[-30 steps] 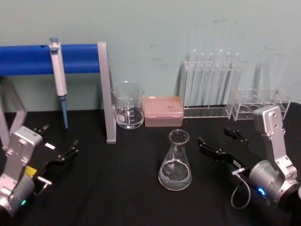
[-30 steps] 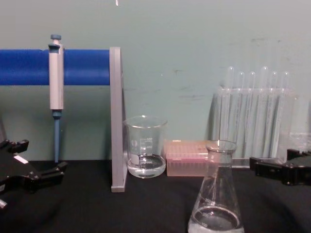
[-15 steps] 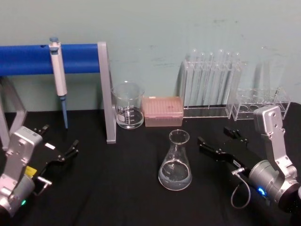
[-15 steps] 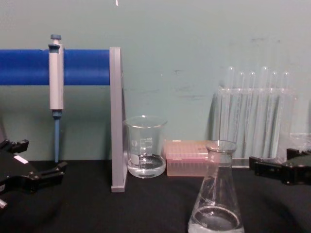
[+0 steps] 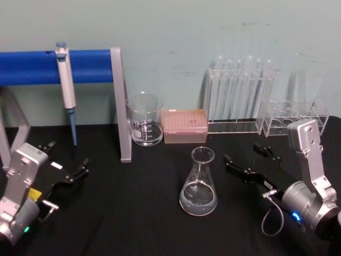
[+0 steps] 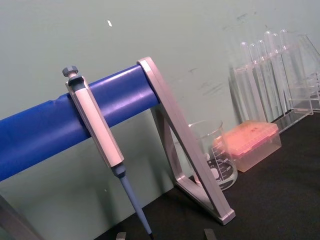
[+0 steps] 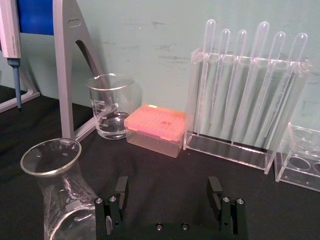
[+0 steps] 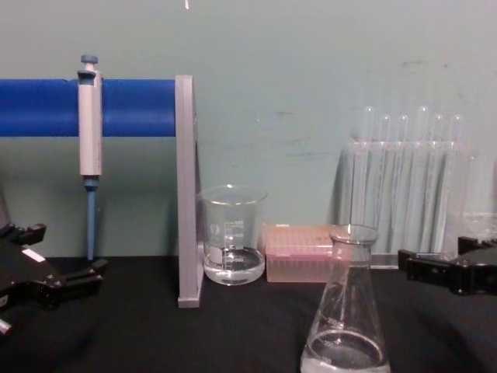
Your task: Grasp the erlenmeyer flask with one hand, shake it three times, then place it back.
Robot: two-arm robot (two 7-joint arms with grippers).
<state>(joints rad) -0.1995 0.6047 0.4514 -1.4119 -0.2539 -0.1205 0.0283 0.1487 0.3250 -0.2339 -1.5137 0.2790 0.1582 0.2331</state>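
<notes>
- The erlenmeyer flask (image 5: 199, 184) stands upright on the black table (image 5: 138, 213), near the middle and a little toward the right, with a small pool of clear liquid in its wide base. Nothing touches it.
- The right gripper (image 5: 250, 161) sits just to the right of the flask, well above the table, with its black fingers spread wide and nothing between them. One finger (image 5: 238, 169) points toward the flask's side but stays clear of the glass.
- In the right wrist view both fingertips (image 7: 121, 187) stand well apart, and the flask's flared rim (image 7: 50, 157) lies beside the gripper, outside the gap.
- In the chest view the right gripper (image 8: 443, 264) comes in from the right edge at about the height of the flask's neck (image 8: 351, 256).
- The left gripper (image 5: 65, 167) rests at the near left of the table, far from the flask, its black fingers apart and empty, a small white label on its body.
- At the far side, a glass beaker (image 5: 144, 120) with a little liquid stands by a grey stand post (image 5: 120, 104), and a pink tip box (image 5: 184, 125) lies just right of the beaker.
- A clear rack of test tubes (image 5: 240, 96) stands right of the tip box, against the pale green wall.
- A pipette (image 5: 66, 85) hangs from a blue bar (image 5: 32, 66) at the far left.
</notes>
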